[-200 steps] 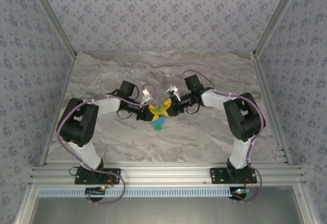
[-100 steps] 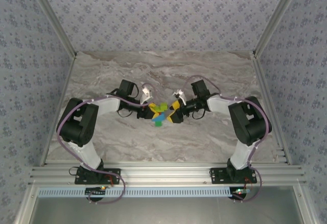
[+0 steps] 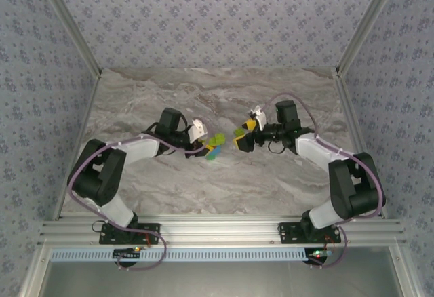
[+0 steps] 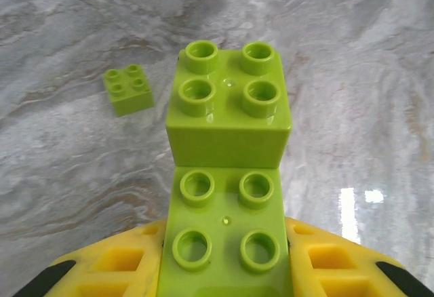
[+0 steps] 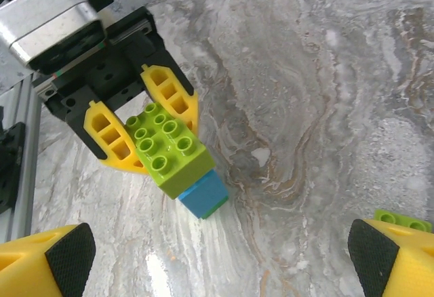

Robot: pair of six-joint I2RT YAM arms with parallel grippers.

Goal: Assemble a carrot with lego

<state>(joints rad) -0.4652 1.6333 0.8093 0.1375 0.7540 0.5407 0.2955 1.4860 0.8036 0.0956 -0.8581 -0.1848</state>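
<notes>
My left gripper [image 3: 201, 149] is shut on the carrot [image 3: 213, 146], a small stack of bricks held just above the marble table. In the left wrist view its two lime bricks [image 4: 229, 107] run out from between the yellow fingers [image 4: 115, 266]. The right wrist view shows the left gripper [image 5: 146, 124] holding the carrot [image 5: 173, 154], lime on top, a blue brick [image 5: 203, 195] under it and a thin green edge below. My right gripper [image 3: 243, 137] [image 5: 217, 263] stands wide open to the right of the stack, apart from it. A loose lime lego brick [image 4: 127, 90] [image 5: 401, 220] lies on the table beside the right fingertip.
The grey marble table [image 3: 217, 182] stretches around both arms. Patterned walls and aluminium rails [image 3: 74, 39] bound it at the back and sides. The left arm's black wrist and grey camera box [image 5: 57, 12] loom at the upper left of the right wrist view.
My right gripper has opened wide and drawn back to the right, away from the stack. My left gripper keeps hold of the carrot and has shifted slightly.
</notes>
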